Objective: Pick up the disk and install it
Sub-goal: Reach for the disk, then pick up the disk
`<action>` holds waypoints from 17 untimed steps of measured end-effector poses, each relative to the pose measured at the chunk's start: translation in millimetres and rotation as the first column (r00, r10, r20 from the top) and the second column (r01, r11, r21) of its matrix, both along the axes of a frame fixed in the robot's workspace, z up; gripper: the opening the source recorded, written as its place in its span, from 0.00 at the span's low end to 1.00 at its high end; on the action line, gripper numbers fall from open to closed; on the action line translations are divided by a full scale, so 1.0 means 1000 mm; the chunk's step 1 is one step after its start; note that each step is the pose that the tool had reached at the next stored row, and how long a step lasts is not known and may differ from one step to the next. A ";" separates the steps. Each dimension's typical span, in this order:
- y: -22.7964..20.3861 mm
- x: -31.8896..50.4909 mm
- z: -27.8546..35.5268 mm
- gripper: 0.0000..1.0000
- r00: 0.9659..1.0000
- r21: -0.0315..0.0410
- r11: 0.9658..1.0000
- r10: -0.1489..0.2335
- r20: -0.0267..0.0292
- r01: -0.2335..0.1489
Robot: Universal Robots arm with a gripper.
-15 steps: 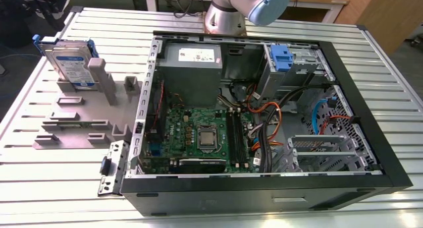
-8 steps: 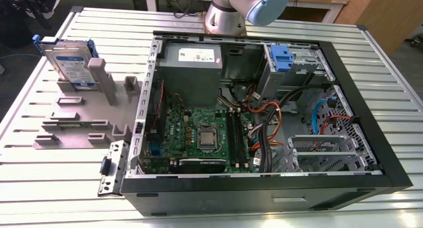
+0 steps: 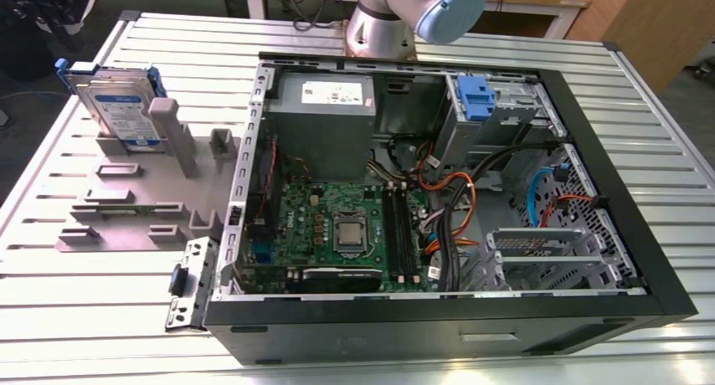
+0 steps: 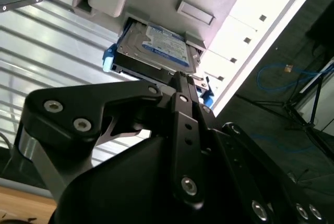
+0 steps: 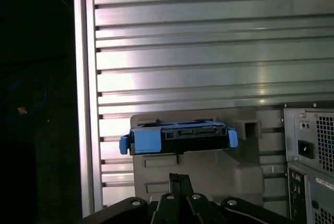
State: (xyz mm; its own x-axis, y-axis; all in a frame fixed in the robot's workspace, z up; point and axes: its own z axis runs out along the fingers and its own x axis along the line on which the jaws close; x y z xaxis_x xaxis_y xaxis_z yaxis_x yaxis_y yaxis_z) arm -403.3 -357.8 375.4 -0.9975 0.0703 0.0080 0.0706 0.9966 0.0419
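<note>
At the exterior view's left, the disk (image 3: 116,102) stands upright on its edge in a grey holder block (image 3: 123,211), label face showing and blue rails along its edges. The holder block rests on the ribbed metal surface (image 3: 90,305), just beside the open computer case (image 3: 637,259). Inside the case, the motherboard (image 3: 335,226) lies toward the exterior view's left side, with the power supply (image 3: 324,100) at the far wall. Orange and black cables (image 3: 453,209) run across the middle. Further toward the exterior view's right, a blue latch (image 3: 475,96) sits in the far drive bay, and a metal drive cage (image 3: 537,251) occupies the near corner. The arm (image 3: 414,17) rises behind the case's far wall. In both wrist views, the end effector (image 5: 180,178) (image 4: 181,78) points toward the disk (image 5: 177,138) (image 4: 156,46), which remains seated in the holder block (image 5: 209,174). The end effector is narrow, its fingers (image 5: 174,192) brought together with nothing held between them, and it has no grip on the disk.
</note>
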 end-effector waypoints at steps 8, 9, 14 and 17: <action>0.0055 -0.0107 -0.0024 0.11 1.000 0.000 1.000 0.019 0.000 -0.019; 0.0067 -0.0127 -0.0027 0.11 1.000 0.000 1.000 0.019 0.000 -0.019; 0.0079 -0.0165 -0.0034 0.11 1.000 0.000 1.000 0.020 0.000 -0.020; 0.0079 -0.0169 -0.0036 0.11 1.000 0.000 1.000 0.020 0.000 -0.020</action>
